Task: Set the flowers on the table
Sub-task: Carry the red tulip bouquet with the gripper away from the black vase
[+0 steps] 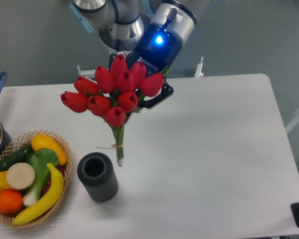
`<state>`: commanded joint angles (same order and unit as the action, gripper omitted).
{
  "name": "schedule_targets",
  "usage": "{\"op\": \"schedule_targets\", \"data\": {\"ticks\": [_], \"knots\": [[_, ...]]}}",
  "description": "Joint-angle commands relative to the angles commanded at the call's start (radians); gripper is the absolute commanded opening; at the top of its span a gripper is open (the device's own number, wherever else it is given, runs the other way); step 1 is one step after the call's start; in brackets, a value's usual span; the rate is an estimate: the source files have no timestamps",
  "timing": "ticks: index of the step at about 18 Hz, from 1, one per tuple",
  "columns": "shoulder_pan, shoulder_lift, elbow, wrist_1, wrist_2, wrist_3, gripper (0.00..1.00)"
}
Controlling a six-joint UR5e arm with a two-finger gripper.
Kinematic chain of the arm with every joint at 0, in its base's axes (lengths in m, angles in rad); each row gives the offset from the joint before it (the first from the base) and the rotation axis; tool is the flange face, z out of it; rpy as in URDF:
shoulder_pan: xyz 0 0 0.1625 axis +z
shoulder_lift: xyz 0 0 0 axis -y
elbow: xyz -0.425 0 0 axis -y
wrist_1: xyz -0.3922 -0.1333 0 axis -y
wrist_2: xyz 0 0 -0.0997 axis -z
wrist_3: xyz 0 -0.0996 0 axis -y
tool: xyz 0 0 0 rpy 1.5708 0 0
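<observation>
Tulip bunch [112,92] is held upright above the desk [209,149], just behind and a little right of the dark grey ribbed vase [97,176]. Stem ends hang beside the vase rim, so the bunch looks clear of the vase and ready to be laid down. Gripper [139,102] is closed on the tulip bunch near the heads; fingers are mostly hidden behind the buds (grip point judged, not seen clearly). About 9 glossy red buds, smooth and rounded; thin green stems bound with pale twine. The vase is a matte, hollow cylinder. Left of the vase: a round wicker basket [20,142] of glossy fruit. Desk surface white, flat, smooth.
</observation>
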<state>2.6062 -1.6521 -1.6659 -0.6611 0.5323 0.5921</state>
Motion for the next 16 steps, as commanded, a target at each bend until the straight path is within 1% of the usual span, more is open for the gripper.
{"op": "schedule_targets", "data": {"ticks": [2,4,7,11,16], "knots": [[-0.006,0.009,-0.015,0.002,0.005,0.002,0.38],[0.008,0.014,-0.006,0.000,0.003,-0.002,0.38],[0.023,0.021,-0.014,-0.002,0.011,0.011,0.38],[0.035,0.020,-0.005,0.000,0.026,0.018,0.38],[0.034,0.020,0.009,-0.009,0.199,0.021,0.38]]}}
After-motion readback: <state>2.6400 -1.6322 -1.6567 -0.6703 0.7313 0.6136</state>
